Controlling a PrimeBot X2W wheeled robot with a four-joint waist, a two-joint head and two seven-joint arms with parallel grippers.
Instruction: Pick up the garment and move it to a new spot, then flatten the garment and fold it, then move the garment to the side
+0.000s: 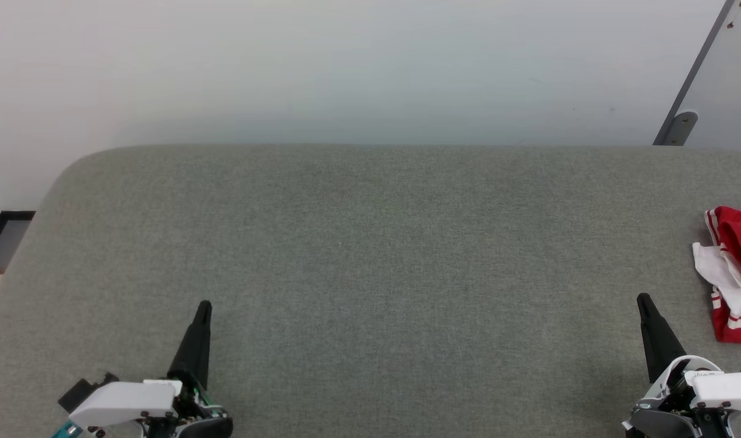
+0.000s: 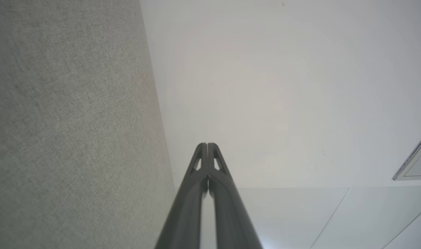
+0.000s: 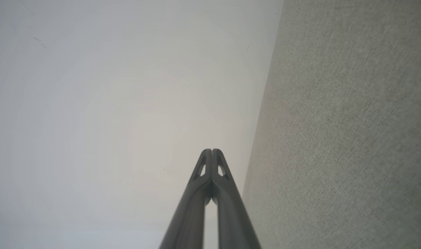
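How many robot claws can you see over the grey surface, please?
2: the left claw at the lower left, the right claw at the lower right, both shut.

Nothing readable here, folks: no lettering, labels, brand marks or numbers I can make out on anything (and I went over the head view and both wrist views).
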